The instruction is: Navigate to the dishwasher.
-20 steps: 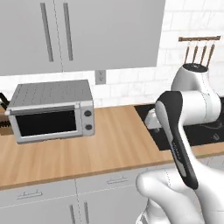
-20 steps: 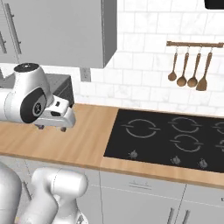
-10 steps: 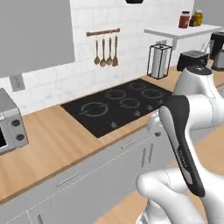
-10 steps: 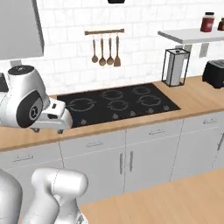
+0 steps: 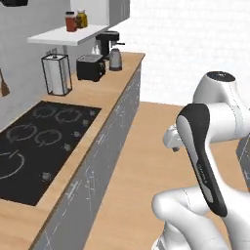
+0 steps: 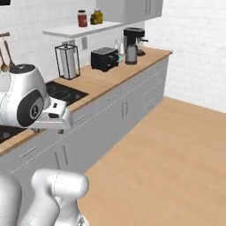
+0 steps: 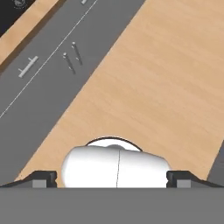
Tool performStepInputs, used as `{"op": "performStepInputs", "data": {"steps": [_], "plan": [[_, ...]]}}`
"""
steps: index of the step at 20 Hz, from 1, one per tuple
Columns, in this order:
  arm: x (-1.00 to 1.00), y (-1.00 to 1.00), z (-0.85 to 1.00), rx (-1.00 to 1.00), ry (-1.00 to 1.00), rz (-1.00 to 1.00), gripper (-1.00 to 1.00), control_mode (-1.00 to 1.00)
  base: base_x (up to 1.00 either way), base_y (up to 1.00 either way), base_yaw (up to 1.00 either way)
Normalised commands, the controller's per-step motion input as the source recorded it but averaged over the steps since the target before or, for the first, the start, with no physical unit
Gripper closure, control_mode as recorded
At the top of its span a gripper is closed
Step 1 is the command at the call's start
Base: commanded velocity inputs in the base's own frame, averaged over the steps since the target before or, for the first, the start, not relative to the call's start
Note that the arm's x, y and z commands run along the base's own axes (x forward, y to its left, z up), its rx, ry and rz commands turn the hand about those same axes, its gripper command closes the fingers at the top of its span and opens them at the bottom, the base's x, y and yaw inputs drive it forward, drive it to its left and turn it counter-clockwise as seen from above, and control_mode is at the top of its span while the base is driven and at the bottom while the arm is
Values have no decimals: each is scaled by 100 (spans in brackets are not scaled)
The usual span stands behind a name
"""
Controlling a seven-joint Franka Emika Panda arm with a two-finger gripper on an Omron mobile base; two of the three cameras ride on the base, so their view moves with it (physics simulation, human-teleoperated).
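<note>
The dishwasher, with its dark front and long black bar handle, is out of view. My gripper (image 7: 112, 178) hangs over the wooden floor, and its two dark fingertips (image 7: 43, 177) stand far apart with nothing between them, so it is open. The hand (image 5: 172, 139) is folded in close to the arm, beside the run of grey cabinets (image 7: 39, 83). From the right side the hand (image 6: 55, 118) sits level with the counter edge.
A wooden counter (image 5: 105, 93) runs away on the left with a black cooktop (image 5: 34, 146), paper towel holder (image 5: 56, 73), black toaster (image 5: 90, 67), kettle (image 5: 115, 58) and coffee machine (image 6: 132, 39). Open wooden floor (image 6: 176, 154) reaches a white brick wall. A dark grey strip (image 5: 245, 151) cuts the right edge.
The base has turned right, so the whole picture has swung: the toaster oven left the frame, the cooktop slid to the left, and the counter's end and the open floor came in.
</note>
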Motion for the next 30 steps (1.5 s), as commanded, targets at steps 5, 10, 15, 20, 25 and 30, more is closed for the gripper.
{"op": "performStepInputs", "data": {"steps": [5, 10, 15, 20, 25, 30], "plan": [[0, 0, 0, 0, 0, 0, -100, 100, 0, -8, -97], [0, 0, 0, 0, 0, 0, -100, 100, 23, -19, -54], [0, 0, 0, 0, 0, 0, -100, 100, 0, -11, -94], [0, 0, 0, 0, 0, 0, -100, 100, 0, 0, -100], [0, 0, 0, 0, 0, 0, -100, 100, 0, 0, -100], [0, 0, 0, 0, 0, 0, -100, 100, 0, 0, -100]]}}
